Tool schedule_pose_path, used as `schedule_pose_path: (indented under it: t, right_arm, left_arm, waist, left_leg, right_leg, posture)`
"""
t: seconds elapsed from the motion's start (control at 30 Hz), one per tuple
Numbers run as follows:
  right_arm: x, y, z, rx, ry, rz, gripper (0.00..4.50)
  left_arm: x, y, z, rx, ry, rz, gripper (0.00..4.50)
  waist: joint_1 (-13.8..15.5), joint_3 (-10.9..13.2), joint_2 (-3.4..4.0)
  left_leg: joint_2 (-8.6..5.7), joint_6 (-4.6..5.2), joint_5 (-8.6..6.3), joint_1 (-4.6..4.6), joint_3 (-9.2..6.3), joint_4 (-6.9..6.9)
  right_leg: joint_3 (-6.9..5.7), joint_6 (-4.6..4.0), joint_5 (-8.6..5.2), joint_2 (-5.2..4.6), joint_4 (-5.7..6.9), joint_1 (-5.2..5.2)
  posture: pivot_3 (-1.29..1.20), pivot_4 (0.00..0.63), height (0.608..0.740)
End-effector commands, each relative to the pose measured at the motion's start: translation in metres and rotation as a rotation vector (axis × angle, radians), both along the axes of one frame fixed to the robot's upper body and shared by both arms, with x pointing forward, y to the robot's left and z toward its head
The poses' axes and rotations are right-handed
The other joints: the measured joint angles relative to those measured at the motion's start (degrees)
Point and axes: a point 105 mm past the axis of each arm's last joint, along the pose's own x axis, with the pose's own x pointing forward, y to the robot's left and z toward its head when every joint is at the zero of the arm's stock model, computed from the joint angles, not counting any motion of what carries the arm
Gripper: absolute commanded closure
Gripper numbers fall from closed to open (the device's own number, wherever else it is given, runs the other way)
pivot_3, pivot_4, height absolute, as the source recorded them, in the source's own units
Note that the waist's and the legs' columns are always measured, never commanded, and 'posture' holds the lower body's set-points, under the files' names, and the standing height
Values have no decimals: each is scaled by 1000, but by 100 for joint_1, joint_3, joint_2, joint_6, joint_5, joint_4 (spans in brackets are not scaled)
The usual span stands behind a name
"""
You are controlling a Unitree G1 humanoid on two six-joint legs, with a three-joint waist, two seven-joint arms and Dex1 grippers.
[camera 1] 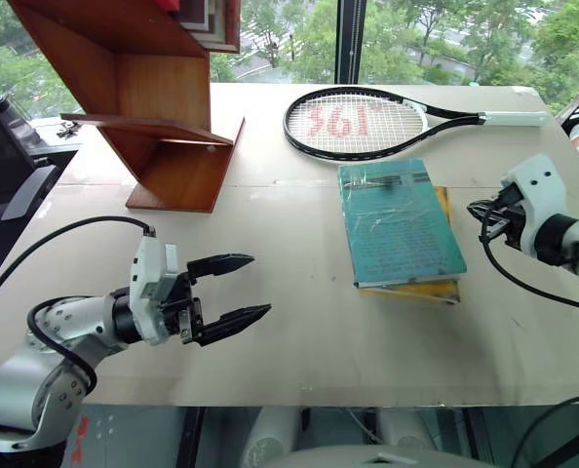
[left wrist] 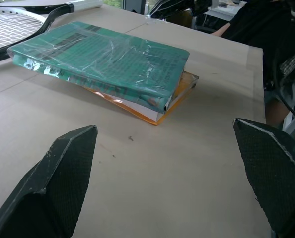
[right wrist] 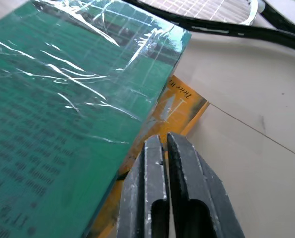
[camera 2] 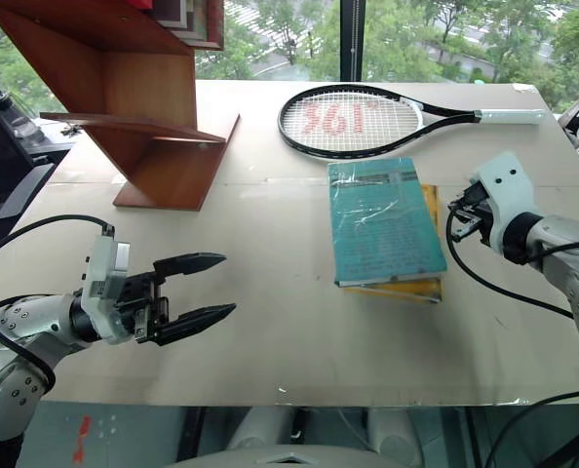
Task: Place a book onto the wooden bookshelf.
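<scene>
While the book lies atop a yellow book on the tabletop, far from the wooden bookshelf, the closed right pincer could shove both, with the left pincer wide open, empty.

A pale table stands before windows showing green trees.

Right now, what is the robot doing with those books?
Nothing is held yet. The teal-green book lies on a yellow book on the table. The right end effector, shut, is beside the books; the left end effector hangs open. The wooden bookshelf waits at the table's far left.
</scene>
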Motion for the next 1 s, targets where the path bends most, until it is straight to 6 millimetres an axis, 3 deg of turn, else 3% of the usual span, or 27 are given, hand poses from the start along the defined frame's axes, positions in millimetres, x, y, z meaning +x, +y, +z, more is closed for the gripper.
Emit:
schedule_pose_path:
  t: [0.03,0.27,0.5,0.63,0.73,0.87,1.0]
  right_arm:
    - [13,-1,-2,-60,17,2,4464]
    - [26,2,-16,-116,49,39,4464]
    - [32,38,-19,-82,48,173,4464]
    - [32,46,-21,-76,47,199,4464]
    - [32,43,-21,-75,41,184,4464]
    - [28,20,-16,-93,-29,131,4464]
    - [-3,10,-1,-9,-199,248,4464]
  left_arm:
    - [-8,-3,12,-1,-56,-18,0]
    - [-12,1,12,4,-54,24,0]
    - [-7,12,13,14,-68,78,0]
    - [-6,14,12,16,-67,89,0]
    - [-4,16,10,23,-68,96,0]
    - [6,21,11,-15,-45,144,0]
    - [24,22,6,-88,46,213,0]
  waist:
    - [-15,0,0]
    - [-24,1,1]
    - [-47,2,3]
    - [-15,1,3]
    - [-19,2,3]
    - [3,1,3]
    - [64,2,5]
  left_leg:
    - [-1,0,0,-15,0,2]
    - [-2,-2,1,-38,5,-3]
    - [1,-1,1,-34,6,-2]
    - [0,-1,1,-34,4,-1]
    - [-3,-1,1,-35,4,0]
    - [-2,-2,1,-35,1,-1]
    - [-6,-1,1,-40,-10,2]
  right_leg:
    - [1,2,2,1,1,-13]
    - [5,3,3,0,2,-41]
    - [7,2,4,21,14,-45]
    - [6,2,3,21,18,-46]
    - [7,2,4,18,18,-46]
    - [5,2,3,19,19,-46]
    - [-7,3,3,17,18,-44]
  posture:
    - [0,150,740]
    - [0,150,740]
    - [0,150,740]
    - [0,150,740]
    - [0,150,740]
    - [0,150,740]
    - [0,150,740]
